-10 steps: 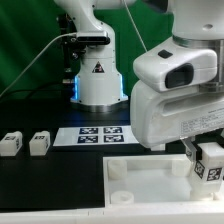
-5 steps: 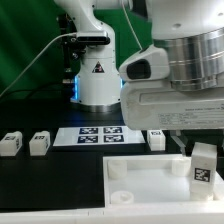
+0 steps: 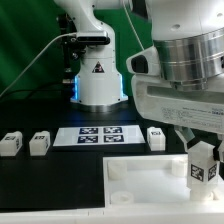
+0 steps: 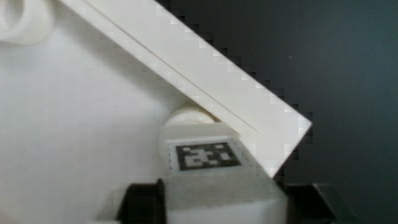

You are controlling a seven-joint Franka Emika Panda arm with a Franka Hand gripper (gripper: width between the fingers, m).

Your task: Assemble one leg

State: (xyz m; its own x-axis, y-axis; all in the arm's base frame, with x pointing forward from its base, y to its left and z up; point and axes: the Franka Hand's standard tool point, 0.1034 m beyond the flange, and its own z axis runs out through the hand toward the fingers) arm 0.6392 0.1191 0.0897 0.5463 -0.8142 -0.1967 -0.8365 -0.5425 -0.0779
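You have the black table (image 3: 40,185) fairly busy around the work. The marker board (image 3: 100,135) lies flat in front of the robot base (image 3: 98,78). On the exterior view's left stand a loose leg (image 3: 11,143) and, just beside it, a second loose leg (image 3: 40,143). A third loose leg (image 3: 156,137) stands just off the board's right end, at the far side of the tabletop (image 3: 150,178). The tabletop is the big white tray nearest the camera. The arm's bulky wrist fills the exterior view's right and hides the table behind it, along with much of the pincer's upper part.

The gripper (image 3: 203,155) hangs over the tabletop's near right corner, and the leg (image 3: 203,172) is clamped in it with its tag facing the camera. In the wrist view the dark fingers (image 4: 143,203) sit against both sides of the leg (image 4: 208,155), so the jaws are closed to the block's width with nothing else in them. The leg's far end points into the angle where the tabletop's raised rim (image 4: 214,80) turns (a tight spot). You cannot tell from either view whether it touches the tray there.
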